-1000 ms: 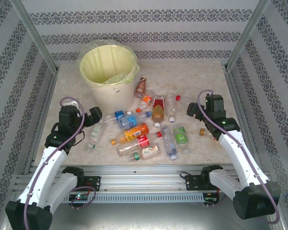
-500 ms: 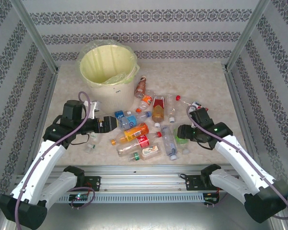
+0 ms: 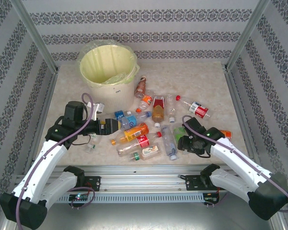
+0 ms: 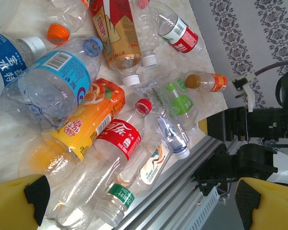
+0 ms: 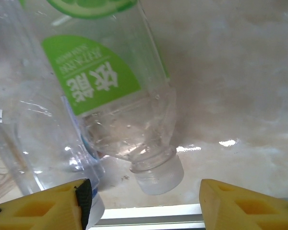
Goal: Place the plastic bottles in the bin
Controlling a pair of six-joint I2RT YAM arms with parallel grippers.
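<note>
The bin (image 3: 108, 67), a pale yellow bucket with a bag liner, stands at the back left. Several plastic bottles (image 3: 144, 129) lie in a heap in the middle of the table. My left gripper (image 3: 111, 127) is open at the heap's left edge. In its wrist view the left gripper (image 4: 141, 206) hangs over a red-label bottle (image 4: 117, 139) and an orange-label one (image 4: 86, 120). My right gripper (image 3: 185, 142) is at the green-label bottle (image 3: 179, 130). In the right wrist view that green-label bottle's white cap (image 5: 158, 175) lies between the open jaws of the right gripper (image 5: 141, 201), with a gap on each side.
A red-label bottle (image 3: 198, 109) and a small orange-capped one (image 3: 225, 134) lie apart at the right. A small bottle (image 3: 91, 144) lies under the left arm. The metal rail (image 3: 144, 170) runs close along the table's near edge. Patterned walls close in the sides.
The right arm has swung in and towards the near edge onto the green-label bottle, its jaws narrowing. The left gripper has turned and reached right to the heap, still wide open.
</note>
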